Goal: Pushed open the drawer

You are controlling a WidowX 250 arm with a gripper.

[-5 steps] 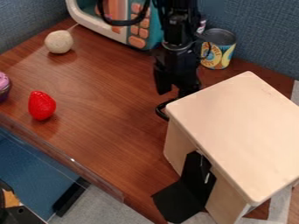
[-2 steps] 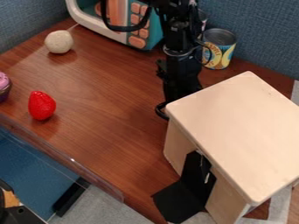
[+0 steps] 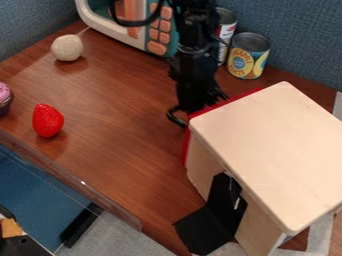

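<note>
The black gripper (image 3: 194,95) hangs down at the upper left side of the light wooden box (image 3: 277,150), close behind the drawer's front, and its lower end is partly hidden. A red strip of the drawer (image 3: 186,145) shows along the box's left and upper-left edges, standing out slightly from the box. The drawer's black curved handle (image 3: 172,117) sticks out at the left, just below and left of the gripper.
Two cans (image 3: 248,56) stand behind the box, beside the arm. A toy microwave (image 3: 127,25) is at the back left. A white ball (image 3: 67,47), a red strawberry (image 3: 47,120) and a toy cupcake (image 3: 4,99) lie to the left. A black bracket (image 3: 210,220) is at the box's near side.
The arm has shifted left since the last earlier frame. The handle has moved up and left, away from the box, and the red drawer edge has come into sight.
</note>
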